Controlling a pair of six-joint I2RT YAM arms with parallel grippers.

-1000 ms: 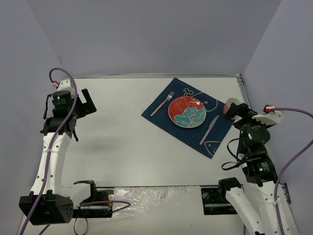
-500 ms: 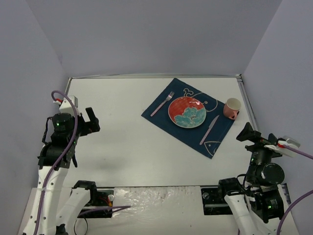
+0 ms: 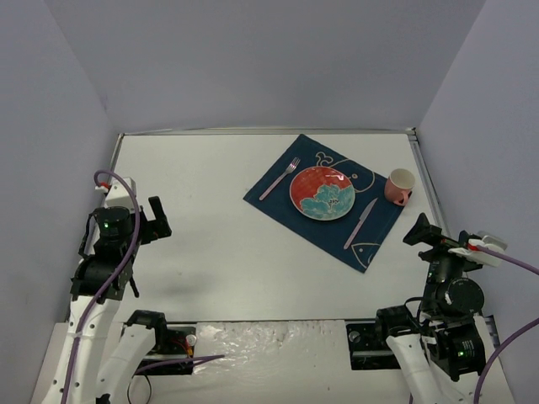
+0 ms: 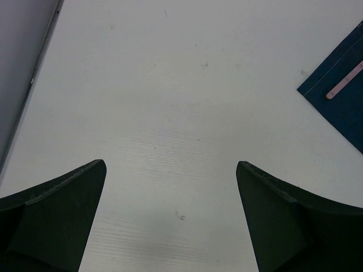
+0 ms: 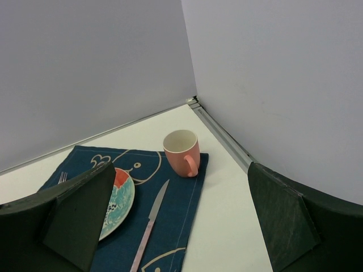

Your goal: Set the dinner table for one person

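The dinner table (image 3: 210, 252) is a white tabletop. On its right half lies a dark blue fish-print placemat (image 3: 286, 204) carrying a red and teal plate (image 3: 321, 192), a fork (image 3: 280, 178) to its left and a knife (image 3: 360, 222) to its right. A pink mug (image 3: 400, 186) stands upright on the mat's far right corner. My left gripper (image 3: 156, 217) hovers open over bare table at the left, far from the mat. My right gripper (image 3: 418, 230) is open and empty, near the right wall, short of the mug (image 5: 181, 152).
Pale lavender walls enclose the table on three sides, with a metal rail (image 5: 224, 139) along the right edge. The left wrist view catches only the mat's corner (image 4: 340, 110) and the fork handle (image 4: 345, 85). Both arm bases sit at the near edge.
Both arms have drawn back toward the near edge. The right gripper has moved away from the mug, which now stands alone. The left gripper has dropped back and nearer.
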